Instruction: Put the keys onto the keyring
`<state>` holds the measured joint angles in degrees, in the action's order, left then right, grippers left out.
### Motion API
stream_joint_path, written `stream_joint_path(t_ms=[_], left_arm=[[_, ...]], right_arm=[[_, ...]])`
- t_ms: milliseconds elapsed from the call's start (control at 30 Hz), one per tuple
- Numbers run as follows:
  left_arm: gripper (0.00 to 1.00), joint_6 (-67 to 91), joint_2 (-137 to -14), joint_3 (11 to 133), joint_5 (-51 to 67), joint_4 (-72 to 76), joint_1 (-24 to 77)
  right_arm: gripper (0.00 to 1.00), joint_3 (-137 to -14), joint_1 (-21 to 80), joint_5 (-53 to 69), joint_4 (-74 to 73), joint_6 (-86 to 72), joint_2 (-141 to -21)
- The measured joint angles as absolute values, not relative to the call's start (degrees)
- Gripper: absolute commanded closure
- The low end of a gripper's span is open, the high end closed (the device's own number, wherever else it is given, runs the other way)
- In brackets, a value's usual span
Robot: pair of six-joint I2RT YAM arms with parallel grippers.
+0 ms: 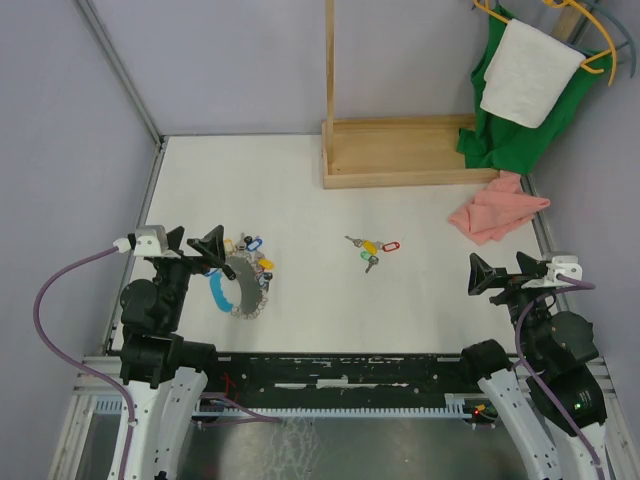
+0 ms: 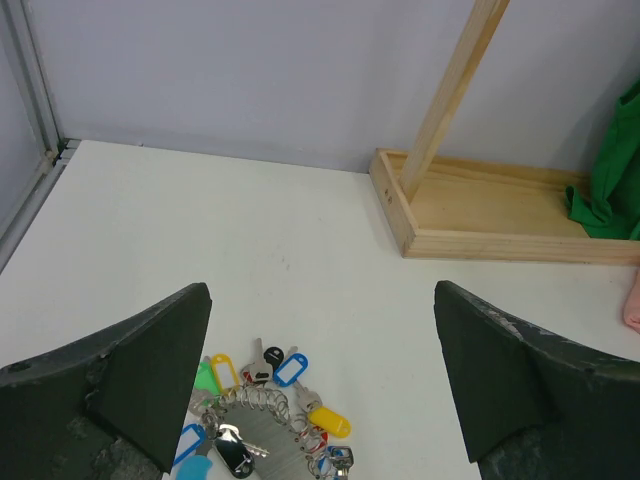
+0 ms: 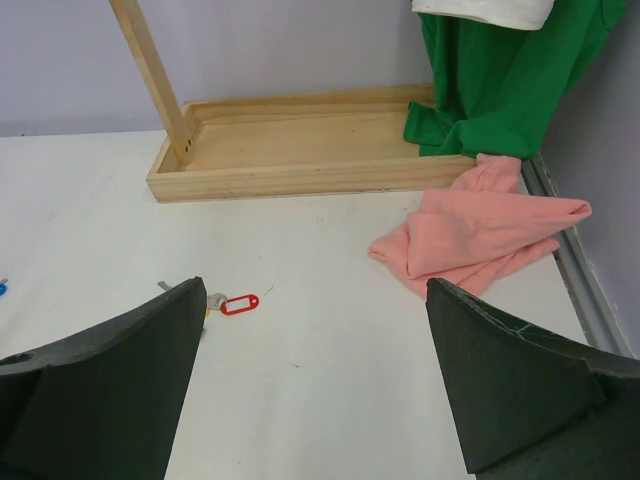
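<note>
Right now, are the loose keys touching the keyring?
Apart. The top external view shows the keys lying mid-table, with a wide stretch of bare table between them and the keyring.

lab test cell (grey panel walls [image 1: 230, 60])
</note>
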<state>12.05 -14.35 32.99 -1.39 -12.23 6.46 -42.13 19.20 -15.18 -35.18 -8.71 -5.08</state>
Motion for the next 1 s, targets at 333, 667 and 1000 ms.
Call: stream_joint_path(t_ms=[333, 667, 1000], left_arm=[[0.01, 12.1, -15.0, 33.0, -1.4, -11.9, 6.5], [0.01, 14.8, -23.1, 34.5, -2.4, -13.9, 6.5], [0.01, 27.4, -40.0, 37.9, -9.1, -22.2, 6.4]], right_arm=[[0.0, -42.1, 19.2, -15.0, -35.2, -8.7, -5.1], [0.0, -42.1, 19.2, -15.0, -35.2, -9.5, -5.3], [0.0, -42.1, 19.1, -14.2, -35.2, -10.7, -4.3]])
